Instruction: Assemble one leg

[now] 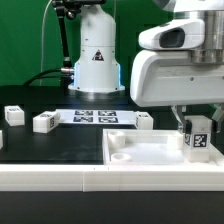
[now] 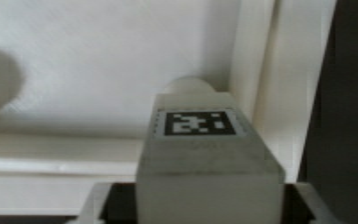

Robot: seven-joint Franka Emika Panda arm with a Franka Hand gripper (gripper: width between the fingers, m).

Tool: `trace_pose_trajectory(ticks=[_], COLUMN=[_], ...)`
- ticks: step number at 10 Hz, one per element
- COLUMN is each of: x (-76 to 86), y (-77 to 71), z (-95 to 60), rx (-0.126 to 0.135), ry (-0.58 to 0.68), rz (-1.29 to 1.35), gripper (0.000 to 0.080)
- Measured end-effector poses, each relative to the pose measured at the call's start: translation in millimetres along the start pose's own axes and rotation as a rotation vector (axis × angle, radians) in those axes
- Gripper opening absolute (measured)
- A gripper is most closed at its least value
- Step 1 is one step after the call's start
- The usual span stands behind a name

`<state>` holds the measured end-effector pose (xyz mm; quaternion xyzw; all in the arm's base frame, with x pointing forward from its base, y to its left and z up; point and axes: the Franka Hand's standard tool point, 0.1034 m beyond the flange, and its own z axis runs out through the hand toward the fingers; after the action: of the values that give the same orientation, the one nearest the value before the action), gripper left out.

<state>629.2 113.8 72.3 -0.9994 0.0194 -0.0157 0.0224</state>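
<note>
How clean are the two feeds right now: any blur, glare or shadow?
Exterior view: evenly lit, slightly soft; the leg and its marker read clearly against the dark table. Wrist view: close and soft, white surfaces washed out, shadow beside the leg, marker still legible.

**White parts, black tags, green backdrop**

The leg (image 1: 196,136) at the exterior view's right is white, with a black-and-white square marker on its near face; the wrist view shows a tag (image 2: 197,122) on a pale side face. The large panel (image 1: 150,152) in front is plain white. Three loose legs (image 1: 44,122) further left are white with dark tags. The marker board (image 1: 94,117) is white with black squares. The table (image 1: 40,145) is black, the far backdrop (image 1: 25,40) green. The arm (image 1: 175,65) is white and grey.
</note>
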Motion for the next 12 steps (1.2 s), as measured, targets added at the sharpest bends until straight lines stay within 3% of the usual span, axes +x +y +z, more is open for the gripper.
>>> trace_pose_trajectory(ticks=[2, 9, 12], x=[0.2, -2.6, -1.9], y=[-4.8, 0.1, 3.1], z=[0.5, 0.6, 0.5], rx=[0.000, -0.004, 0.017], ry=[0.014, 0.038, 0.001], rz=[0.227, 1.061, 1.281], gripper=[0.0291, 0.0291, 0.0292])
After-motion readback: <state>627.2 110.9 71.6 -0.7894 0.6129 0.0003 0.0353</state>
